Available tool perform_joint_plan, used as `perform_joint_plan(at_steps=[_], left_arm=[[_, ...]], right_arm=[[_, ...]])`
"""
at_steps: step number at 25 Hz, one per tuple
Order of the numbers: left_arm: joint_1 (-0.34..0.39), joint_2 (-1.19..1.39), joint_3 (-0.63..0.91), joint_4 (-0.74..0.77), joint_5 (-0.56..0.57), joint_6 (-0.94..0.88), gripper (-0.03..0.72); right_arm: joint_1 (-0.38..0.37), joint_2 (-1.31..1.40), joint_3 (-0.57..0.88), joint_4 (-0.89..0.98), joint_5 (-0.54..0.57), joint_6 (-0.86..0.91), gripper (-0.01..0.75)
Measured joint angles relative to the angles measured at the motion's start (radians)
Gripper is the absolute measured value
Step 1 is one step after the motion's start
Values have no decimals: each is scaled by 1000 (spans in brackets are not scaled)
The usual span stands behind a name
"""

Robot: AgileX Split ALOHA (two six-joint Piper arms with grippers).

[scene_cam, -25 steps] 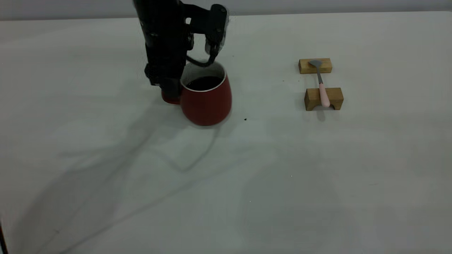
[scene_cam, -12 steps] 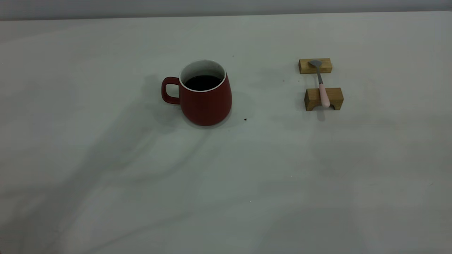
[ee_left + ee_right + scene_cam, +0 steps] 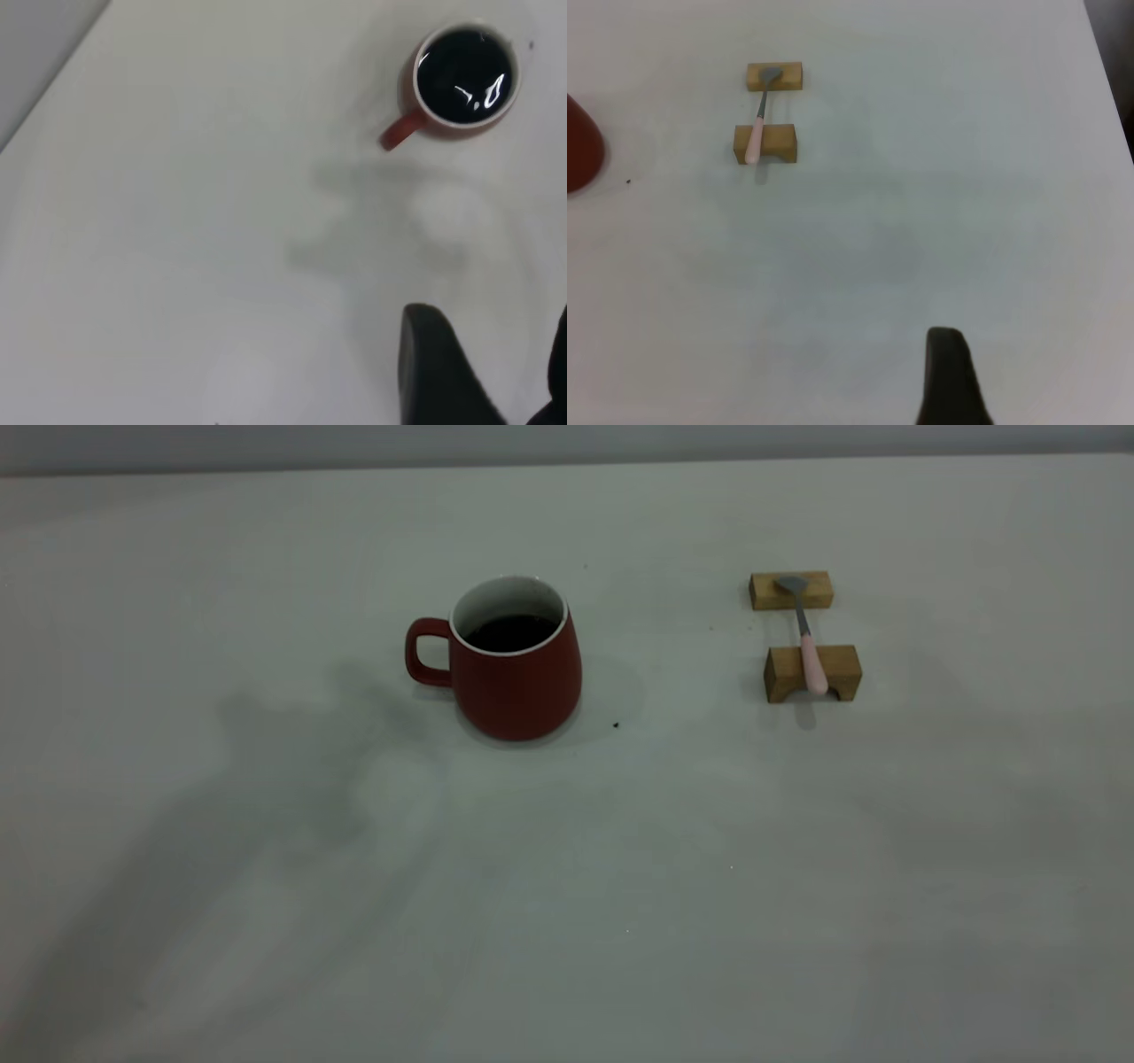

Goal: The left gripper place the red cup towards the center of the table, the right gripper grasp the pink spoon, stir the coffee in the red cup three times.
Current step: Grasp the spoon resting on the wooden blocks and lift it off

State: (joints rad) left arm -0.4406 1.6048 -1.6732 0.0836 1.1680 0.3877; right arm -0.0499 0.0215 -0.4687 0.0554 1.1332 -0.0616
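Now the red cup [image 3: 516, 662] stands alone and upright near the middle of the table [image 3: 266, 921], its handle turned toward the left arm's side, dark coffee [image 3: 512, 631] resting inside. A second ago the left arm was crowded against the handle; it has since let go and pulled up and away — from its wrist camera the cup [image 3: 461, 78] sits far off, and the left gripper [image 3: 496, 372] shows empty, its fingers parted. So the placing step looks done. To the cup's right, well apart, the pink spoon [image 3: 808, 646] lies untouched across two wooden blocks [image 3: 812, 671]. The right gripper [image 3: 950, 376] hangs high and distant, its fingers parted. Picking up the spoon likely comes next.
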Motion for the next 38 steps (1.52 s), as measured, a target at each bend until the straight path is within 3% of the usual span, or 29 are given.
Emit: perform_joint_plan(at_steps=[8,14,21,27,31,38], left_arm=[[0,-230,59,-9,0,-220,336],[7,-609,383,-23,0,-303,335],[215,-1056,831,-19,0,-460,335],[318,-1358,1097,-8,-7,-461,334],[370,-1475,1180,-7,-23,-461,334],[381,-1594,1186,-7,-32,-461,334]], right_arm=[[0,0,0,0,0,0,555],[0,0,0,0,0,0,555],[0,0,0,0,0,0,555],[0,0,0,1,0,0,555],[0,0,0,1,0,0,555],[0,0,0,1,0,0,555]])
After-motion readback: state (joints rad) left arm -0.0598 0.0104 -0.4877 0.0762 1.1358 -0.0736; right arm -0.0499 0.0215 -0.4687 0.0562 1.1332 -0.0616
